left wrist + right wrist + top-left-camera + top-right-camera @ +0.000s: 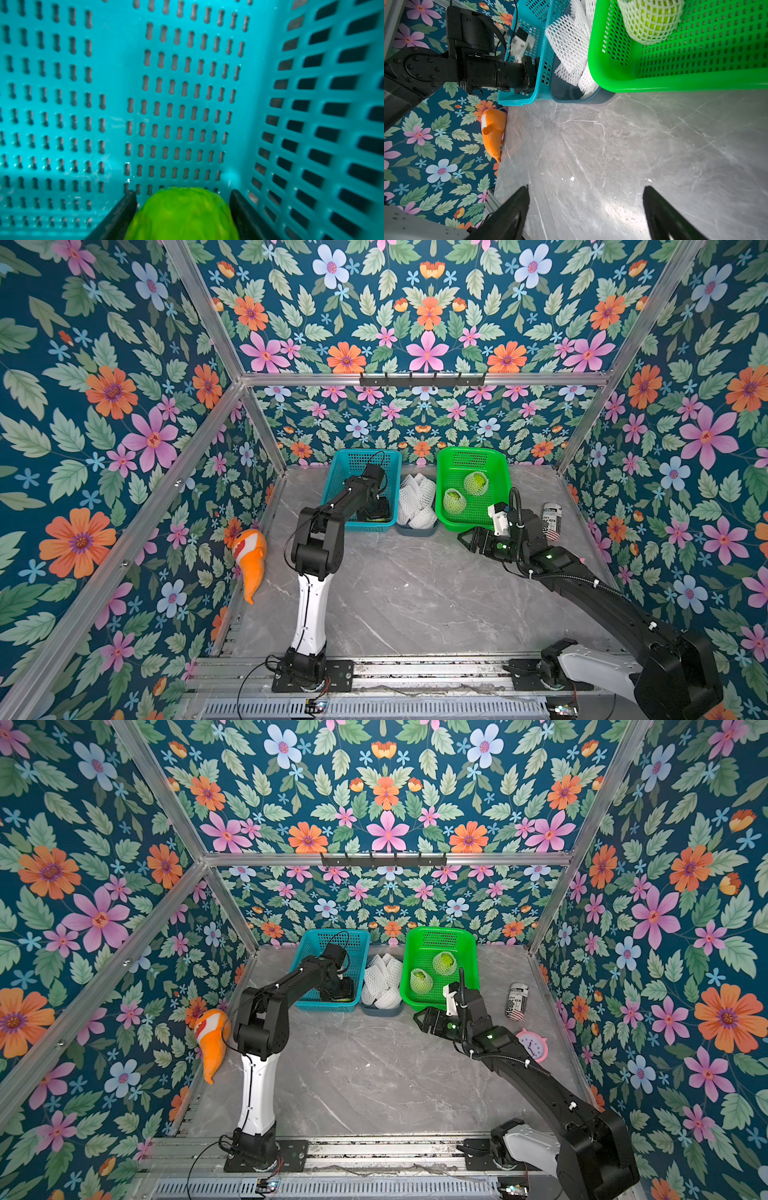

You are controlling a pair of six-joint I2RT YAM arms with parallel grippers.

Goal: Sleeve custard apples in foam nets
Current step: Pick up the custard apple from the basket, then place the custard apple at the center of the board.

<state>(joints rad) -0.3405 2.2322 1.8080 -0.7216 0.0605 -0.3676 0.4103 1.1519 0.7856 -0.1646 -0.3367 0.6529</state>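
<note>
A bare green custard apple (182, 214) sits low in the blue basket (311, 104), and my left gripper (182, 193) is shut on it, a black finger against each side. In both top views the left gripper (376, 510) (340, 990) reaches down into the blue basket (332, 485). Two custard apples in foam nets (476, 483) (454, 501) lie in the green basket (505, 477). Loose white foam nets (417, 499) (571, 47) are piled between the baskets. My right gripper (463, 540) (585, 189) hovers open and empty over the table in front of the green basket (675, 81).
The spare nets lie in a small grey tray (415, 529). An orange plush fish (249, 556) leans at the left wall. A printed can (552, 521) and a pink clock (532, 1045) stand on the right side, near my right arm.
</note>
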